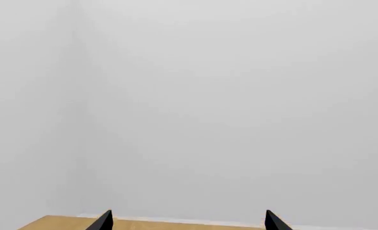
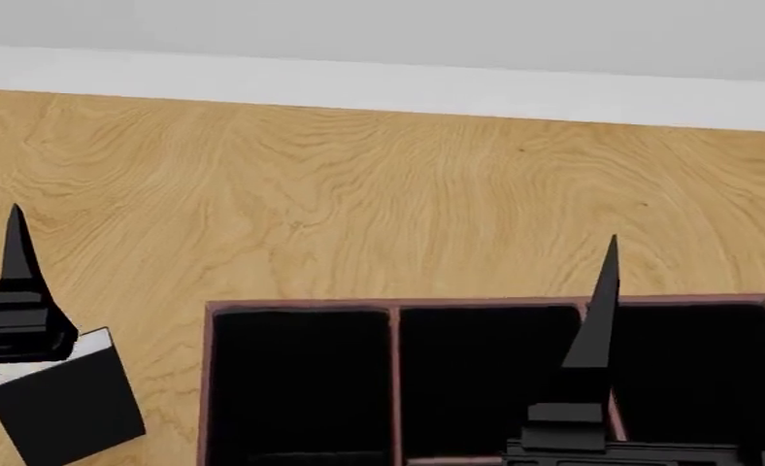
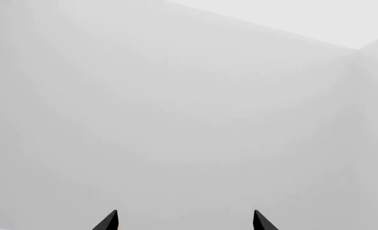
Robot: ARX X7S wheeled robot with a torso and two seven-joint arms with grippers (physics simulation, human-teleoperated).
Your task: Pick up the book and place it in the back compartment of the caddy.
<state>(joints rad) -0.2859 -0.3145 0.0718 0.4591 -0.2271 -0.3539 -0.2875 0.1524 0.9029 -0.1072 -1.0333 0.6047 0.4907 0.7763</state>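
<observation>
The book (image 2: pixel 65 413), black with a white page edge, lies on the wooden table at the lower left of the head view. It is left of the caddy (image 2: pixel 486 304) and apart from it. The caddy has a black inside, a reddish-brown rim and dividers. My left gripper (image 1: pixel 187 221) is open and empty, and one finger (image 2: pixel 20 277) points up by the book's far edge. My right gripper (image 3: pixel 184 221) is open and empty, and one finger (image 2: pixel 599 320) stands over the caddy's back row near a divider. Both wrist views face the blank wall.
The wooden table (image 2: pixel 356 194) stretches bare behind the caddy to a white strip (image 2: pixel 356 83) at the foot of the grey wall. A sliver of the tabletop (image 1: pixel 61 223) shows in the left wrist view. The caddy's near part is cut off by the frame.
</observation>
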